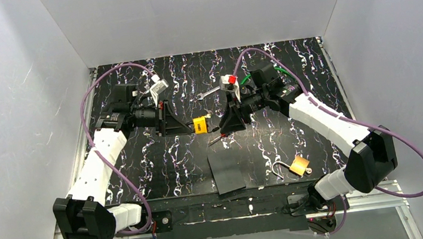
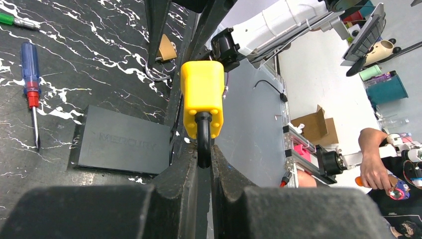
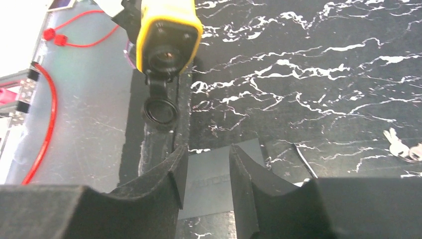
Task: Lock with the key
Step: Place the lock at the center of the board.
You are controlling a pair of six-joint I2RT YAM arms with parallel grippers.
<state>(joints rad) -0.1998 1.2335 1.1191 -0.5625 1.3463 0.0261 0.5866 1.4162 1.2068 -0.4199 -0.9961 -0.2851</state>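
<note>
My left gripper [image 2: 204, 152] is shut on the black shackle [image 2: 203, 134] of a yellow padlock [image 2: 201, 97] and holds it above the table, body pointing at the right arm [image 1: 199, 124]. In the right wrist view the padlock's black underside [image 3: 168, 42] faces me, with a black cap and ring [image 3: 159, 108] hanging below it. My right gripper [image 3: 206, 152] is open just short of the lock, nothing between its fingers. Small silvery metal pieces [image 3: 398, 146] on the table at the right edge may be the key; they are too small to be sure.
A flat black pad [image 1: 227, 172] lies near the front edge, under the right gripper. A brass padlock [image 1: 300, 165] with its shackle swung open sits front right. A red-and-blue screwdriver [image 2: 31, 84] and a green-handled tool [image 2: 10, 19] lie on the marbled tabletop [image 1: 160, 161].
</note>
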